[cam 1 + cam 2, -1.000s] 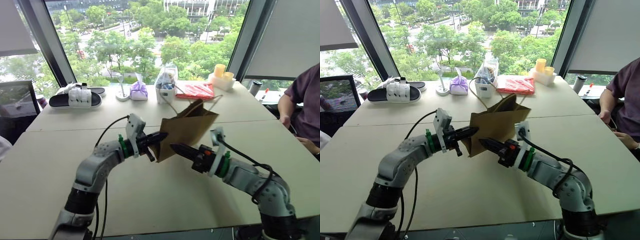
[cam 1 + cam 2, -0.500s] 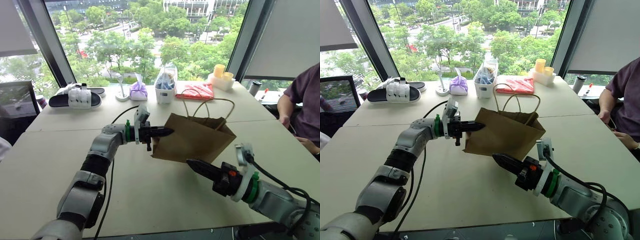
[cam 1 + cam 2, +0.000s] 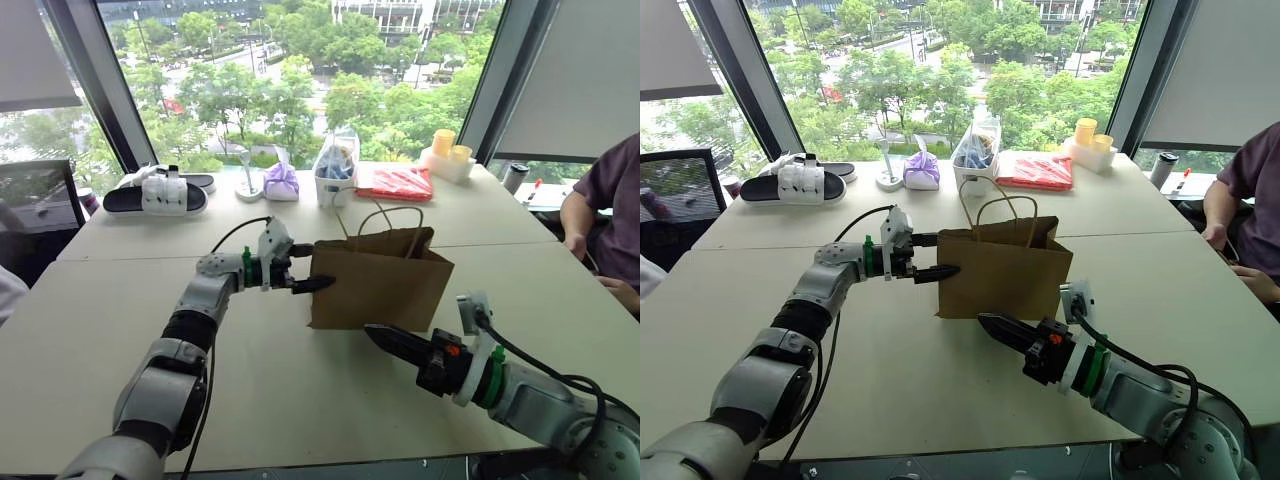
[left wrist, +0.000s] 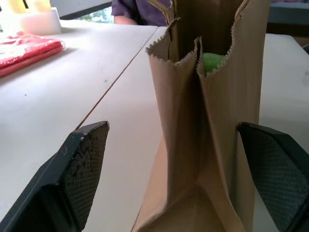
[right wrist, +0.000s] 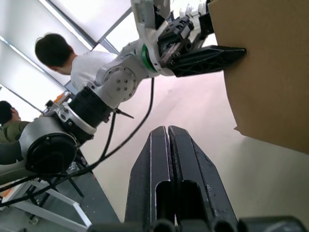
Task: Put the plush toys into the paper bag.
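Observation:
The brown paper bag (image 3: 380,285) stands upright on the table, its cord handles (image 3: 392,222) raised. My left gripper (image 3: 308,266) is open at the bag's left edge, one finger on each side of the narrow wall and apart from it. In the left wrist view the fingers (image 4: 82,164) flank the bag's folded side (image 4: 193,145), and a bright green plush toy (image 4: 212,63) peeks through the notch at the rim. My right gripper (image 3: 385,340) is shut and empty, hovering in front of the bag's lower right.
Along the far edge lie black-and-white slippers (image 3: 160,195), a purple pouch (image 3: 282,180), a white box (image 3: 333,180) with a clear bag, a red packet (image 3: 392,182) and yellow cups (image 3: 447,155). A person (image 3: 605,205) sits at the right.
My left gripper has opened and let go of the bag. The bag was tilted and lifted; now it stands upright on the table. My right gripper has drawn back from it.

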Action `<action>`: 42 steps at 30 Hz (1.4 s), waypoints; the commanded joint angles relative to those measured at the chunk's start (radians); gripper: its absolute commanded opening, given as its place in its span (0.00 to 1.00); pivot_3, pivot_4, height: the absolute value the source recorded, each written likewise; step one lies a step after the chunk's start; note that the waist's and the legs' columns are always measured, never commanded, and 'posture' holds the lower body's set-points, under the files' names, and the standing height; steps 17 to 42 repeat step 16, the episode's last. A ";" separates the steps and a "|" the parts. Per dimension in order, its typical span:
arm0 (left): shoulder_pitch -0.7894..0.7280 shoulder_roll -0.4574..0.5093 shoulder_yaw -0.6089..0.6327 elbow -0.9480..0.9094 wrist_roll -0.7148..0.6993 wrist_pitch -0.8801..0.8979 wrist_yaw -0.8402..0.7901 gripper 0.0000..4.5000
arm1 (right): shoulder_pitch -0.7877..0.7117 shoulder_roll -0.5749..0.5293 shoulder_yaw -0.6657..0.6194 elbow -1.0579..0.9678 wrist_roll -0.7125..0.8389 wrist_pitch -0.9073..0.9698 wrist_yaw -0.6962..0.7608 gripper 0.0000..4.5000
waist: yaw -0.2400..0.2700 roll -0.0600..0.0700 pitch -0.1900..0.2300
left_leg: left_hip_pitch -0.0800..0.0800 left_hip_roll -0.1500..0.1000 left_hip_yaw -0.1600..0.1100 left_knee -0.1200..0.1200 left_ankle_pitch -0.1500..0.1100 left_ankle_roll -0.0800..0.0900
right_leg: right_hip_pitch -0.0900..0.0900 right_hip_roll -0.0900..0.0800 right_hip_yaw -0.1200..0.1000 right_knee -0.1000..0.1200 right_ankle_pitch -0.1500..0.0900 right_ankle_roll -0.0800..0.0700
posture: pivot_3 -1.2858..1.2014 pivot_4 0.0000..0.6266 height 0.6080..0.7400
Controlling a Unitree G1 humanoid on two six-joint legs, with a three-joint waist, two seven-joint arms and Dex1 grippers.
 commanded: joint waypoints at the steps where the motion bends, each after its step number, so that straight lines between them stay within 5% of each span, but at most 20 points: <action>1: 0.069 0.076 0.054 -0.180 -0.025 0.112 0.043 0.93 | -0.010 -0.015 -0.010 0.004 -0.008 -0.014 0.028 0.00 | -0.005 0.000 0.000 | 0.000 0.000 0.000 0.000 0.000 0.000 | 0.000 0.000 0.000 0.000 0.000 0.000 | 0.52 0.24 1.00; 9: 0.555 0.209 0.297 -0.787 -0.261 0.577 0.264 0.93 | -0.012 -0.062 -0.010 0.076 -0.145 -0.052 0.129 0.00 | -0.015 0.001 0.000 | 0.000 0.005 0.000 -0.002 -0.001 0.001 | -0.003 0.000 0.002 0.002 0.000 0.000 | 0.52 0.24 1.00; 16: 0.925 0.103 0.422 -1.195 -0.398 0.734 0.522 0.93 | -0.007 -0.055 0.028 0.139 -0.285 -0.105 0.225 0.00 | 0.012 0.000 0.000 | 0.000 0.006 0.001 0.000 -0.001 0.001 | 0.000 0.000 0.001 -0.001 0.000 -0.001 | 0.52 0.24 1.00; 42: 0.925 0.103 0.422 -1.195 -0.398 0.734 0.522 0.93 | -0.007 -0.055 0.028 0.139 -0.285 -0.105 0.225 0.00 | 0.012 0.000 0.000 | 0.000 0.006 0.001 0.000 -0.001 0.001 | 0.000 0.000 0.001 -0.001 0.000 -0.001 | 0.52 0.24 1.00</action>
